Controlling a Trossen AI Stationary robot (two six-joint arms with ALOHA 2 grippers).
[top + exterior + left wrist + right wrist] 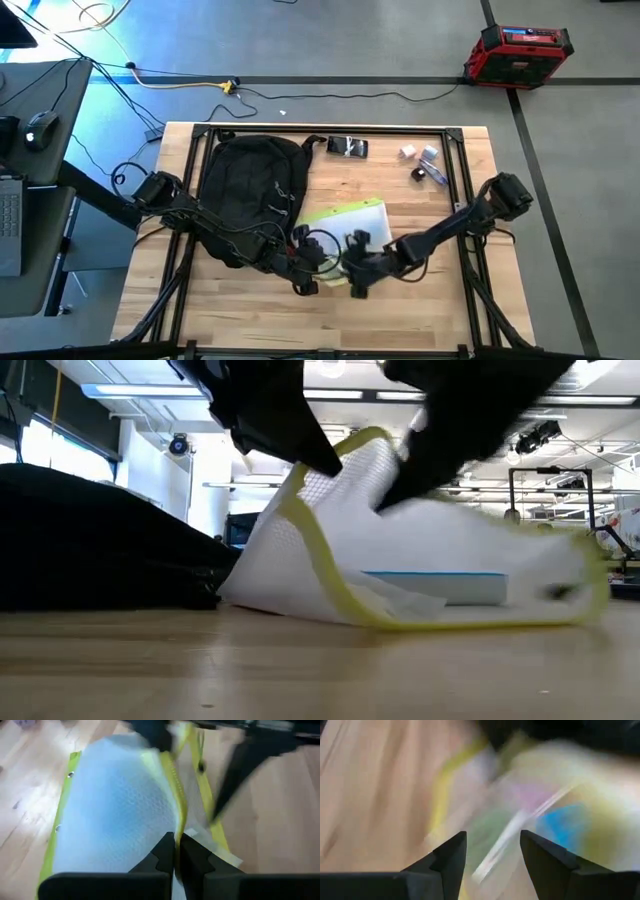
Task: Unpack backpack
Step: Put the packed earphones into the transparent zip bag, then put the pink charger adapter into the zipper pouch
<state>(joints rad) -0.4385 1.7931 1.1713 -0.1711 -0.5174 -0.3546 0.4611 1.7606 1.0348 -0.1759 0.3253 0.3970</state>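
The black backpack (250,190) lies on the table's left half, also seen in the low view (90,550). Beside it lies a white mesh pouch with yellow trim (350,222), with a blue-and-white box (440,585) showing through the mesh. My left gripper (176,845) is shut on the pouch's edge near the table's front (322,264). My right gripper (492,845) stands open right by it (358,264), over the pouch's raised end. My left gripper pinches the pouch's yellow-trimmed edge (179,822) between its two fingers, slanting down from the table's left. That end is lifted (350,450), while the rest of the pouch rests on the table (470,610). Whether my right gripper touches the pouch, I cannot tell.
A dark flat phone-like thing (347,147) and a few small items (425,165) lie near the table's far edge. A red case (517,55) stands on the floor beyond the table. Bare wood shows along the front edge (300,320).
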